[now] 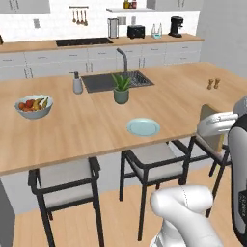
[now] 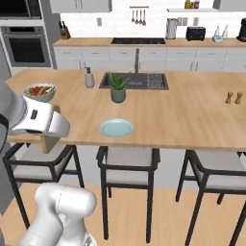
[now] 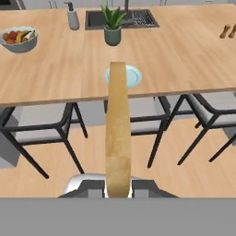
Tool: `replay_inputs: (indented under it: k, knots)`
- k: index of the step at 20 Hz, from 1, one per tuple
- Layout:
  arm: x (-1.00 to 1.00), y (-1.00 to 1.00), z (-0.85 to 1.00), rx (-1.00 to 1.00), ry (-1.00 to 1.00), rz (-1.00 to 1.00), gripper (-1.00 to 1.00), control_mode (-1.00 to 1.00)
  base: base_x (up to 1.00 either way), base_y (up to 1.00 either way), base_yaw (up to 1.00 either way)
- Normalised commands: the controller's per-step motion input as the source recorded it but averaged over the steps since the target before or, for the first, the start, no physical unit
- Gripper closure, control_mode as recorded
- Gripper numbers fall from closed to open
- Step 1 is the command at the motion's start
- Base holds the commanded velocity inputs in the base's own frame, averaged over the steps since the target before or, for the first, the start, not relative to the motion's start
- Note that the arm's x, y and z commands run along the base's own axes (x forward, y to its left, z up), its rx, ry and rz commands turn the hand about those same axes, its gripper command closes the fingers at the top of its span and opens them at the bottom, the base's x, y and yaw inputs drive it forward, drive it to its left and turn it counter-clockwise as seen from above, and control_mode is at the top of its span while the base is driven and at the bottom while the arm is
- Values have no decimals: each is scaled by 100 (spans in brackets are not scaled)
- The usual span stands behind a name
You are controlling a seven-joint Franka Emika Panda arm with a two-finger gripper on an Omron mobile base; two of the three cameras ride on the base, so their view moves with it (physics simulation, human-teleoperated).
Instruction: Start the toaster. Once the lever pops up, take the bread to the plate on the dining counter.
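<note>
My gripper (image 3: 118,188) is shut on the bread (image 3: 118,129), which I see edge-on as a tall tan strip. The slice hangs off the near side of the dining counter (image 1: 87,130), above the chairs. It shows as a tan slab (image 1: 211,128) at the white hand in the left base view and pokes out below the hand (image 2: 47,143) in the right base view. The light-blue plate (image 1: 143,127) (image 2: 116,128) (image 3: 134,76) lies bare near the counter's front edge, beyond the bread. The black toaster (image 1: 136,32) (image 2: 195,33) stands on the far back counter.
On the island stand a fruit bowl (image 1: 34,106), a potted plant (image 1: 121,89), a soap dispenser (image 1: 77,83), the inset sink (image 1: 118,81) and two small shakers (image 1: 213,84). Black-framed chairs (image 1: 65,181) (image 1: 152,161) line the near side. A coffee machine (image 1: 176,26) stands near the toaster.
</note>
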Motion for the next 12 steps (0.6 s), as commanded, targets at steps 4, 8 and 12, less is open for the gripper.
replay_inputs:
  k: [4, 8, 12]
  knots:
    - [0, 0, 0, 0, 0, 0, 100, 100, 64, 64, -22]
    - [0, 0, 0, 0, 0, 0, 100, 100, 32, 1, 13]
    - [0, 0, 0, 0, 0, 0, 100, 100, 47, -13, 28]
